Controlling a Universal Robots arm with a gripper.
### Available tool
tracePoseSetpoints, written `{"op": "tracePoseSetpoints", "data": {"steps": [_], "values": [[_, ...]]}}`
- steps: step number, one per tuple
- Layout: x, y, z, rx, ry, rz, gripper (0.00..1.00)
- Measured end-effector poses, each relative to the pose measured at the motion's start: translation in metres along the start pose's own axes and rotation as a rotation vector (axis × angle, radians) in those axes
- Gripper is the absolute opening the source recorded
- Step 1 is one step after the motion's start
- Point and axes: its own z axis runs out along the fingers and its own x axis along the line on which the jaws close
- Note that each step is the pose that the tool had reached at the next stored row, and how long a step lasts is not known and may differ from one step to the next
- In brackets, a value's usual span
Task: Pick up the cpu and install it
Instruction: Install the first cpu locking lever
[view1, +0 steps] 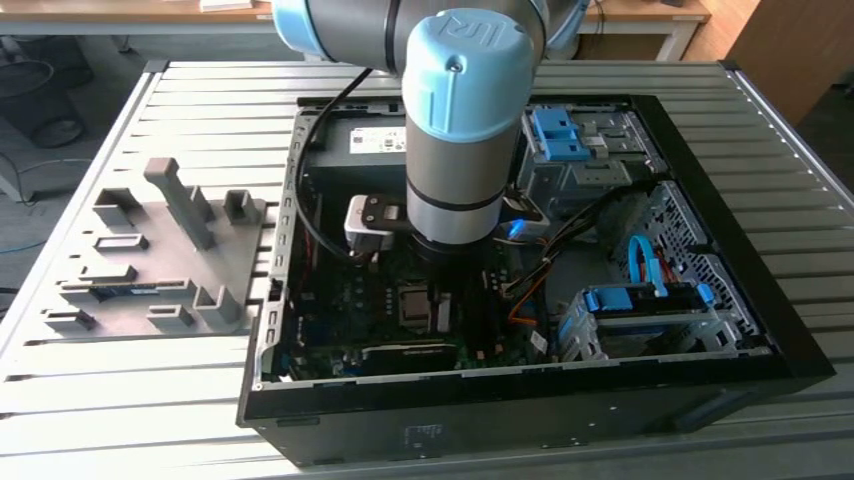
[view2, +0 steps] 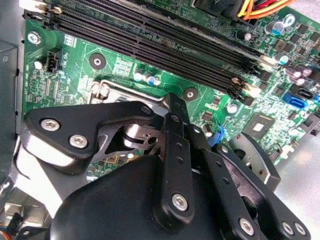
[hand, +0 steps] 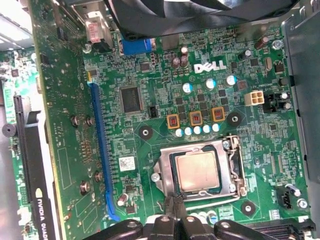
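The arm (view1: 461, 130) reached straight down into the open computer case (view1: 747, 300). The gripper (view2: 170, 107) hung just above the seated cpu (hand: 198, 171); its fingers were closed, with nothing between them.

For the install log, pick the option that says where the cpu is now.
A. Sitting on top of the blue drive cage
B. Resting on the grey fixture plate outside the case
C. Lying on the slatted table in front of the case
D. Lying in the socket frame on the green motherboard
D: in the first wrist view the cpu, silvery top up, lies inside the metal socket frame on the motherboard, beside the gripper.
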Motion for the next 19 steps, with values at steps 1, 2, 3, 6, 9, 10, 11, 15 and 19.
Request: {"op": "tracePoseSetpoints", "data": {"steps": [1,2,3,6,9,10,11,15,19], "values": [[0.0000,0.0000,0.0006,-0.0002,-0.0017,0.000,0.10],[0.0000,0.0000,0.0012,-0.0006,-0.0038,-0.001,0.10],[0.0000,0.0000,0.0016,-0.0010,-0.0058,-0.001,0.10],[-0.0001,-0.0005,0.0024,-0.0021,-0.0123,-0.002,0.10],[-0.0002,-0.0017,0.0039,-0.0028,-0.0158,-0.003,0.10],[-0.0002,-0.0021,0.0045,-0.0030,-0.0171,-0.003,0.10],[-0.0003,-0.0025,0.0050,-0.0032,-0.0188,-0.004,0.10],[-0.0004,-0.0042,0.0064,-0.0055,-0.0267,-0.004,0.10],[0.0006,-0.0061,0.0072,-0.0096,-0.0297,-0.005,0.10]]}}
